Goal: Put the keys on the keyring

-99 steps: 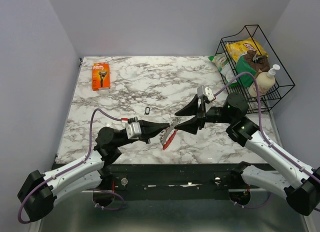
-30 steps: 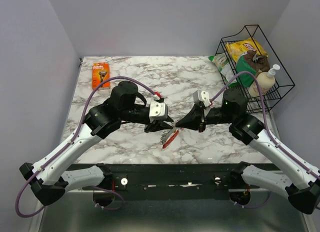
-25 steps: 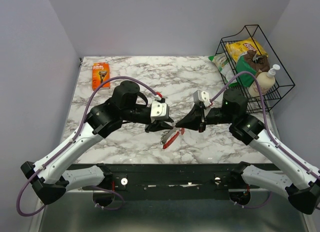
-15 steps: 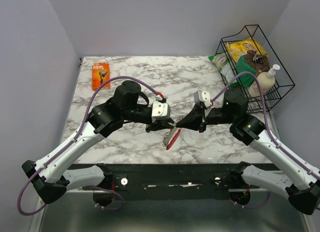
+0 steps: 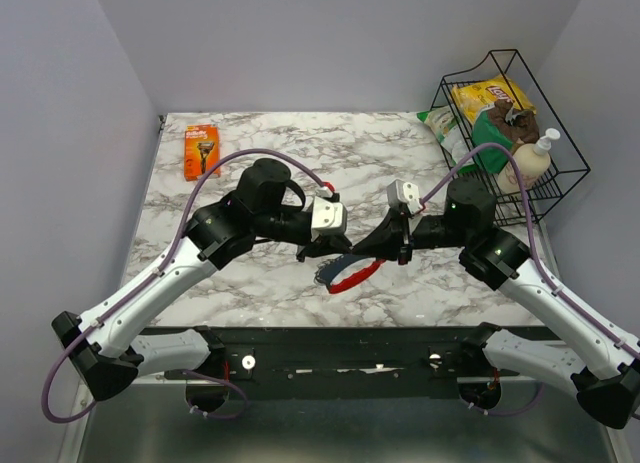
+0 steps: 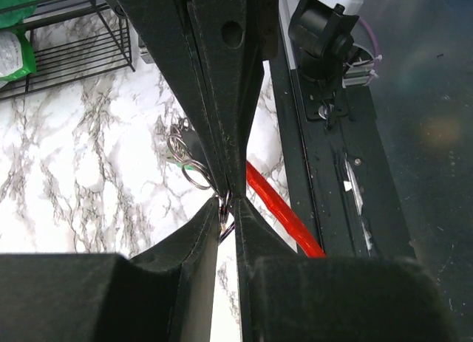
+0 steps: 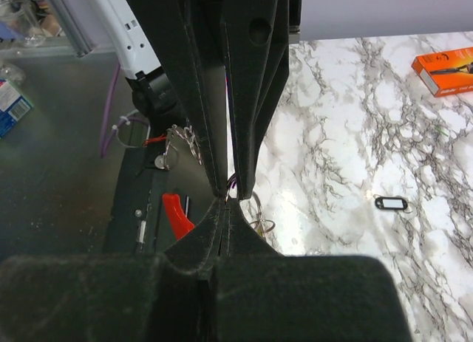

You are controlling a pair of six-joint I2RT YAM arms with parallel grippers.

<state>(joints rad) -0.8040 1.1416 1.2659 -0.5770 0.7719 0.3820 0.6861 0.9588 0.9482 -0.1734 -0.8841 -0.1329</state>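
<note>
Two-handed pinch on the keys (image 5: 328, 273), held clear of the counter (image 5: 260, 143) near its front edge. Left hand (image 6: 227, 211) narrowed almost shut on a thin wire ring of the bunch. Right hand (image 7: 225, 203) closed tip to tip at the same spot. Likely light, hard and slick, loose in the joints, with the red part (image 5: 357, 276) hanging free below. Best gripped by a wire ring or a flat head, never by the dangling red part. Shown only from the right wrist: the keyring (image 7: 390, 202), flat on the marble, well apart from the bunch. Not visible from above, probably hidden under the left arm. Seen from both wrists: how thin the pinched ring is.
</note>
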